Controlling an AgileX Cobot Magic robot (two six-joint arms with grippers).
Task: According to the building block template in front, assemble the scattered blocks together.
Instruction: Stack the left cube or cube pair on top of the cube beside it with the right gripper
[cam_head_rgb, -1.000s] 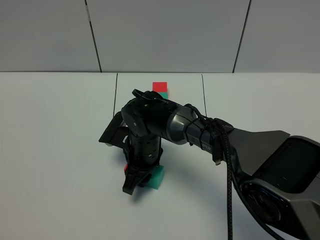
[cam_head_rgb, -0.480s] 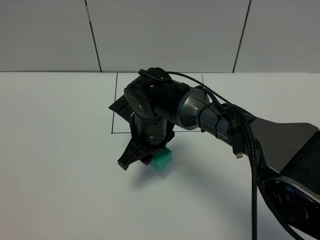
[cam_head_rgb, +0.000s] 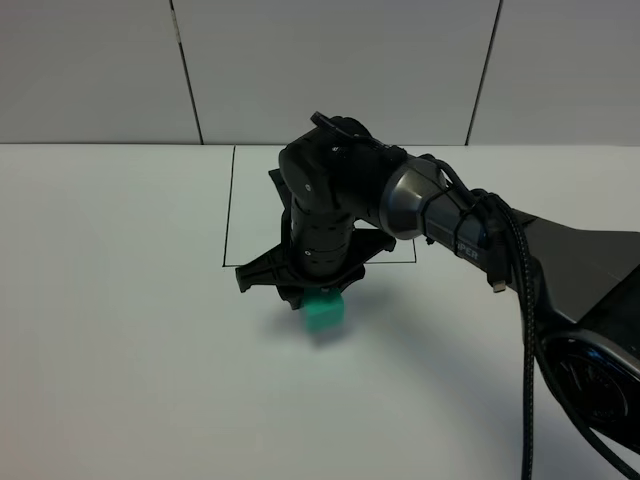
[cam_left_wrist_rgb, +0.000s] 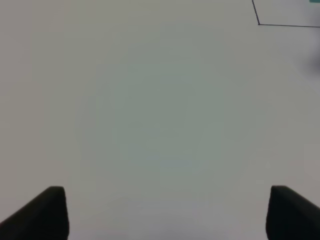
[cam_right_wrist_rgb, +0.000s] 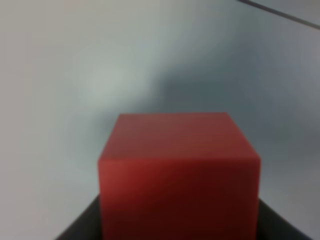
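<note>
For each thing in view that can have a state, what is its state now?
red cube: held in the right gripper, which is shut on it.
teal-green cube: lifted off the white table, just under the right arm; contact with the red cube cannot be told.
left gripper: open, empty, over bare table.

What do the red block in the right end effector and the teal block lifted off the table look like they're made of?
The red block looks like solid matte plastic, or possibly painted wood: even color, sharp straight edges, only a soft sheen, no grain visible. The teal block looks the same kind, with flat uniform color and crisp corners; it is too small in the high view to tell more. The table looks smooth, matte white.
</note>
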